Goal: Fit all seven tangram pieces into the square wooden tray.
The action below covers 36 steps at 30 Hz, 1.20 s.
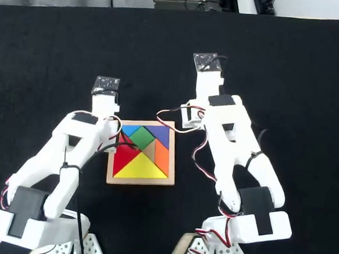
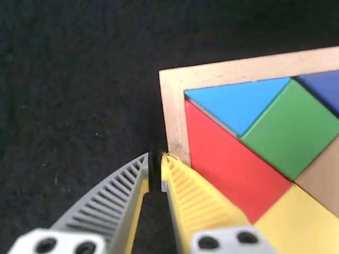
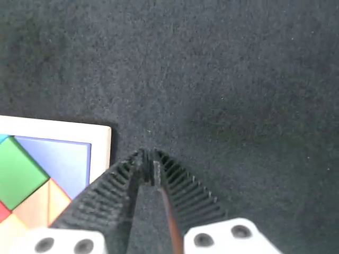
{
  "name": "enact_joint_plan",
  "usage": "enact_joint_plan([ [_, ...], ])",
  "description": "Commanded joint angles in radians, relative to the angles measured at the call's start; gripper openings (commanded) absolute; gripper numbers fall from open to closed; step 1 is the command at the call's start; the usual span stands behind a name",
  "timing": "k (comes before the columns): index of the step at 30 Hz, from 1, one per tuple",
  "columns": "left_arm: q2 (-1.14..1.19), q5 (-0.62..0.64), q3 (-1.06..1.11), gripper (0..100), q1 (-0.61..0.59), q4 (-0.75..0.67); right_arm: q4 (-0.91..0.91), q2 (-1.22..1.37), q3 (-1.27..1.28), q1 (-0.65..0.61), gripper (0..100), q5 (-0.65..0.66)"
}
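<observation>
I see the tray (image 1: pixel 140 182) packed with coloured pieces (image 1: pixel 140 168); left gripper (image 2: pixel 155 159), fingers together, touches its left rim; right gripper (image 3: pixel 145 156), fingers together, just beside its far right corner.

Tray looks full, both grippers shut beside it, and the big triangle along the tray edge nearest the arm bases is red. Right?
No: the high view shows a yellow triangle there; the red triangle lies along the side by the left gripper. The tray is full, with the left gripper and right gripper shut beside it.
</observation>
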Motion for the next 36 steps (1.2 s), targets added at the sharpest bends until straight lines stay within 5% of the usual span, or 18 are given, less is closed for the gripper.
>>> enact_joint_plan([
  [1,0.000,0.012,-0.051,6,0.004,0.021,-0.012,-0.042,-0.002,0.012,1.5,0.011],
  [18,-0.422,0.009,-0.252,6,-0.440,-0.029,-0.068,-0.073,-0.077,0.124,1.2,0.009],
  [21,-0.479,0.009,-0.346,6,-0.473,-0.051,0.055,-0.143,-0.203,0.124,1.2,0.011],
  [28,-0.721,0.009,-0.536,6,-0.469,0.141,0.500,-0.455,-0.633,0.126,1.5,0.011],
  [36,-1.071,0.009,-0.605,6,-0.461,0.239,0.684,-0.768,-0.814,0.126,1.5,0.012],
])
